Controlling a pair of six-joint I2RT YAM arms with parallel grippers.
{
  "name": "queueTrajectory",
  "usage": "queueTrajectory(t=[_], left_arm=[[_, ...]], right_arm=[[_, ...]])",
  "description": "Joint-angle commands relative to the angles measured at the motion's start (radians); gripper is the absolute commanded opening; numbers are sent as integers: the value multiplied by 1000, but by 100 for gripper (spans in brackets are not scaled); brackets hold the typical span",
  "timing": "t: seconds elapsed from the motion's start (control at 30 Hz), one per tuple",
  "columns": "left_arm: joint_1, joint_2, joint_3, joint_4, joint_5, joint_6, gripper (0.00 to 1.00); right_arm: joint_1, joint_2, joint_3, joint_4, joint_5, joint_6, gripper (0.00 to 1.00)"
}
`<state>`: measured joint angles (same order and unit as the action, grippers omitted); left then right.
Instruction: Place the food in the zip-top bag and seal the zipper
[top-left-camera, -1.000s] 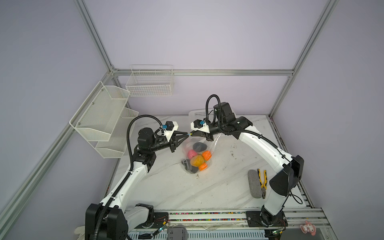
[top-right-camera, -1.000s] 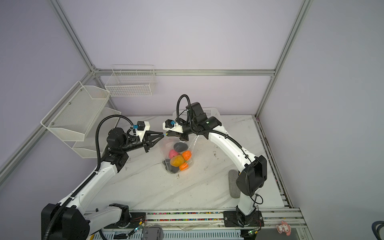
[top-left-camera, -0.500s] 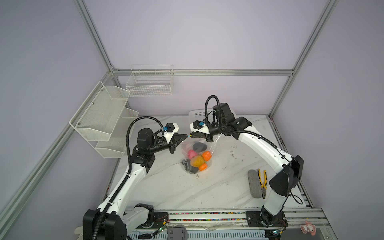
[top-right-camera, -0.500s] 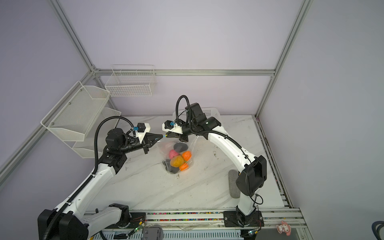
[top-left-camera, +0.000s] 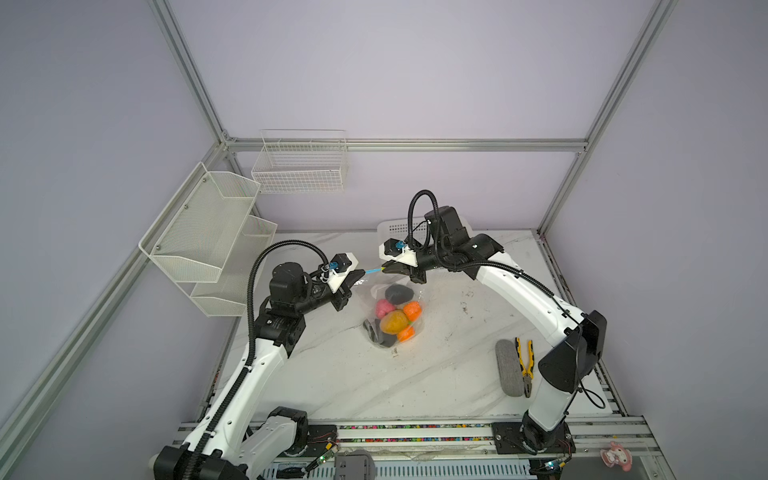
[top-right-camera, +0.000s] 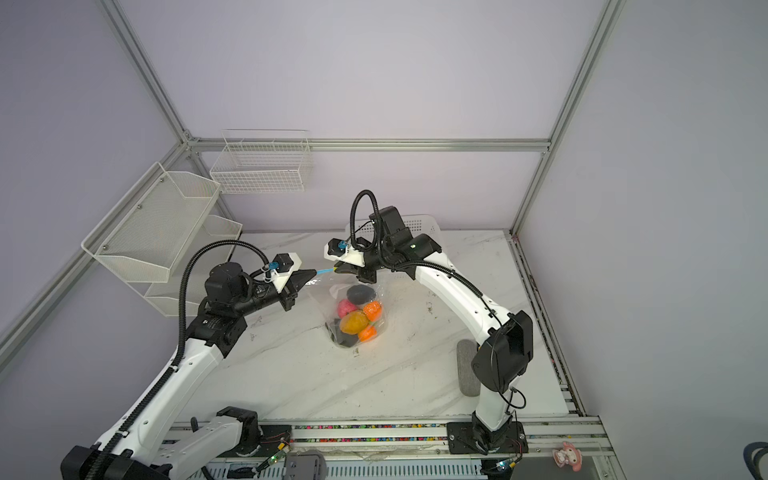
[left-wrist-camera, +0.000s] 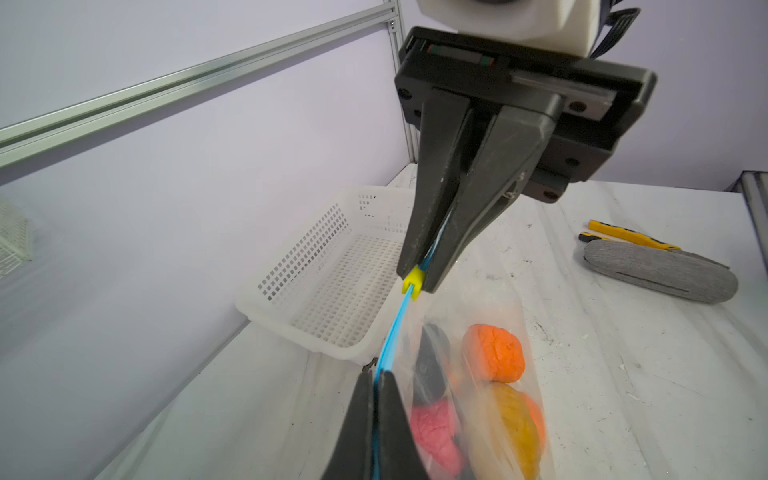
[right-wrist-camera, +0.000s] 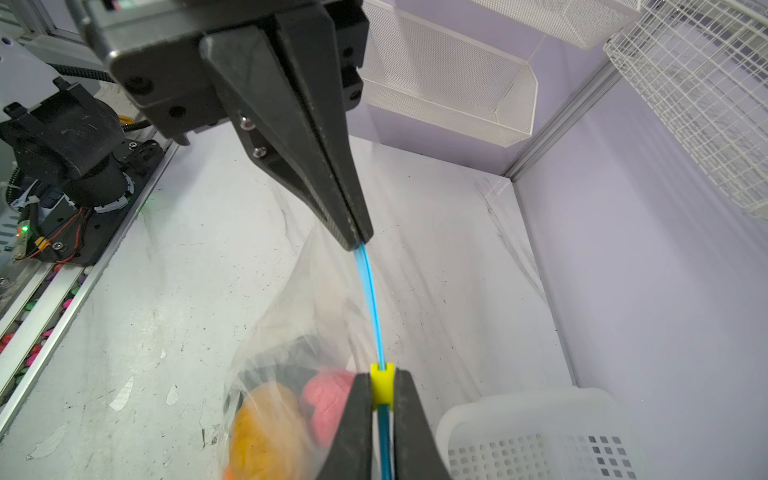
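Over desk (top-left-camera: 332, 374), in both top views: bag (top-left-camera: 368, 297) with food (top-left-camera: 394, 323) inside, strung up by zipper (top-left-camera: 372, 271) between left claw (top-left-camera: 362, 273) and right claw (top-left-camera: 383, 269). Grips too small to read there. Plain from wrist views only: left claw clamped tight on zipper end, right claw pinching yellow slider (left-wrist-camera: 413, 279), zipper stretched between.

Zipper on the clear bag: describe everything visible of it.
The zipper is a thin light-blue plastic strip along the top edge of the bag, held taut. Fingers of the left gripper pinch one end; those of the right gripper clamp its small yellow slider farther along. Between them the tracks look pressed together.
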<state>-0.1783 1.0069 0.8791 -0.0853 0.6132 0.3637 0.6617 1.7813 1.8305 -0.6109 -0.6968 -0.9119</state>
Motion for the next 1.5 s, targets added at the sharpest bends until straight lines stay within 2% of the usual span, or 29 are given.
queueTrajectory(t=[0.0, 0.33, 0.6, 0.97, 1.47], left_arm=[[7, -19, 75, -19, -136, 48, 0], [7, -22, 80, 8, -305, 48, 0], [8, -22, 87, 25, -412, 24, 0], [8, 6, 111, 35, -453, 0, 0], [8, 21, 139, -6, -478, 30, 0]], right_arm=[[-11, -19, 23, -12, 60, 22, 0], [-23, -67, -14, -10, 117, 40, 0], [-76, -115, -58, -9, 129, 44, 0], [-152, -181, -141, 11, 134, 51, 0], [-209, -200, -180, 14, 134, 45, 0]])
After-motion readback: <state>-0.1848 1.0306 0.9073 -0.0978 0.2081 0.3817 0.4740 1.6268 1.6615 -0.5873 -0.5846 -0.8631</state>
